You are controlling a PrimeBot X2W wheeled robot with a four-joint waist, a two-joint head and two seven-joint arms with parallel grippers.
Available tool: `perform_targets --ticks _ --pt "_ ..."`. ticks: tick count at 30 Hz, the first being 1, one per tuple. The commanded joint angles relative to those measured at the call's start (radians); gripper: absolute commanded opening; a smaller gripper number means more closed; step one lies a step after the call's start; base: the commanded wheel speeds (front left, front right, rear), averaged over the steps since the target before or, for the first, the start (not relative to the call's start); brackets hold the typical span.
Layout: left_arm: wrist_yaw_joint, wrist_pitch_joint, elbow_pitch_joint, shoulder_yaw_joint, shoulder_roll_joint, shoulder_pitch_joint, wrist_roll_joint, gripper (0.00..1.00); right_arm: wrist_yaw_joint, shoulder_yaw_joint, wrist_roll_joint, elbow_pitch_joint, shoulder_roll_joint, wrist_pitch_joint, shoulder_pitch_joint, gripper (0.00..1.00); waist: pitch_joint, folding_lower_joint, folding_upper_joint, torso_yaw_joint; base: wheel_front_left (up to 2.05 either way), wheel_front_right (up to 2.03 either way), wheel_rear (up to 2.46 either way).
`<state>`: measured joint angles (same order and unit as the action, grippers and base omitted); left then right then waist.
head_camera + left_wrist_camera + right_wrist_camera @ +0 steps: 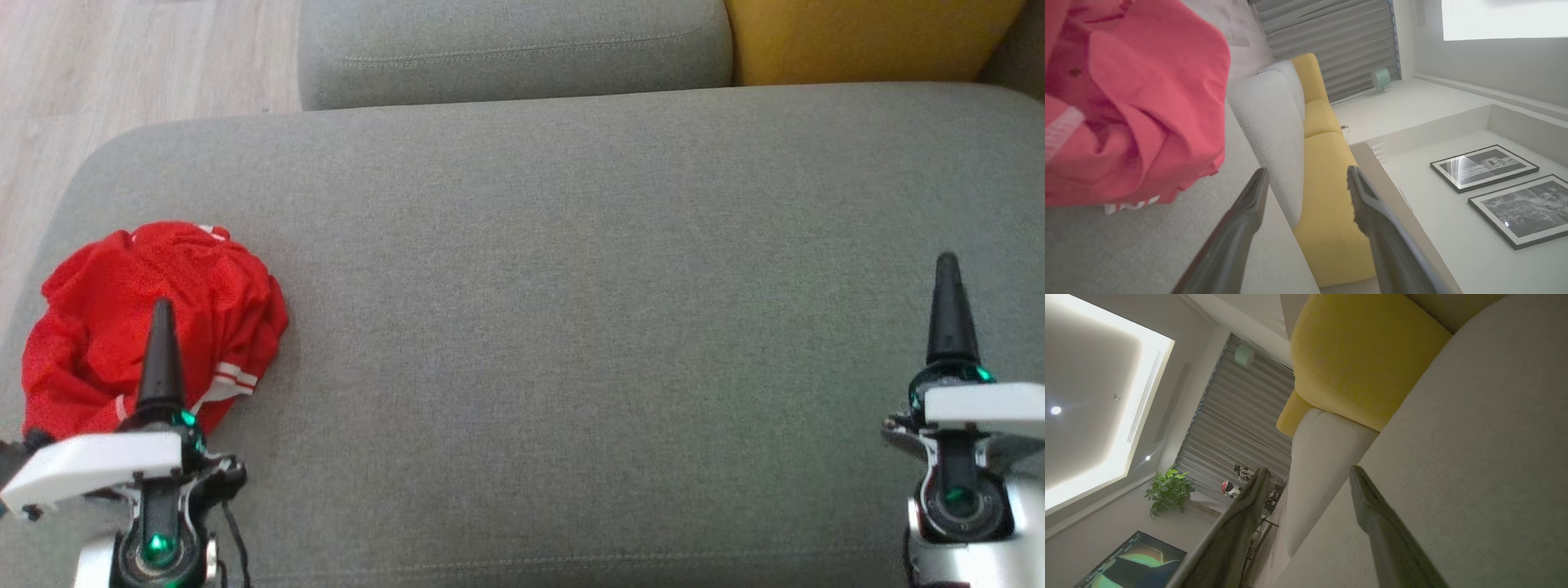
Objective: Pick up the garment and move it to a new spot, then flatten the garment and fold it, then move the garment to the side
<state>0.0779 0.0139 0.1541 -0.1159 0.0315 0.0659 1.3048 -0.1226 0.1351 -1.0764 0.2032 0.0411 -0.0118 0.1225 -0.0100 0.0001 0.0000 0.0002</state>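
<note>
The garment (139, 327) is a crumpled red jersey with white trim, lying at the left end of the grey sofa seat (571, 286). My left gripper (162, 327) hovers over its near right part, turned on edge so that one dark finger shows. In the left wrist view the garment (1135, 102) lies left of my left gripper (1307, 171), which is open with nothing between its fingers. My right gripper (947, 286) hangs over bare seat at the far right. In the right wrist view my right gripper (1309, 470) is open and empty, beside the seat (1474, 457).
A grey back cushion (514, 49) and a yellow cushion (865, 41) line the far edge of the seat. Wooden floor (122, 57) lies beyond the seat's rounded left corner. A wide stretch of seat separates the two grippers.
</note>
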Motion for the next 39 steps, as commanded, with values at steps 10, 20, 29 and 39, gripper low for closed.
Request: perform_targets --ticks 10,20,29,39 --pt "-0.014 0.041 -0.134 0.042 0.013 0.072 -0.202 1.00 -0.004 -0.074 0.273 -0.129 0.006 -0.041 0.084 1.00 -0.002 -0.0001 0.0000 -0.002 0.00 0.00 0.00" --pt "-0.036 0.073 -0.166 0.129 0.013 0.078 -0.436 1.00 -0.004 -0.132 0.487 -0.151 0.007 -0.073 0.083 1.00 -0.003 -0.0001 0.0000 -0.009 0.00 0.00 0.00" --pt "-0.041 0.099 -0.154 0.234 0.029 0.083 -0.679 1.00 -0.005 -0.173 0.627 -0.115 0.015 -0.100 0.080 1.00 -0.002 -0.0001 0.0000 -0.016 0.00 0.00 0.00" --pt "-0.120 0.128 -0.125 0.369 0.095 0.102 -0.865 1.00 -0.005 -0.218 0.787 -0.078 0.021 -0.129 0.081 1.00 -0.005 -0.0001 0.0000 -0.022 0.00 0.00 0.00"
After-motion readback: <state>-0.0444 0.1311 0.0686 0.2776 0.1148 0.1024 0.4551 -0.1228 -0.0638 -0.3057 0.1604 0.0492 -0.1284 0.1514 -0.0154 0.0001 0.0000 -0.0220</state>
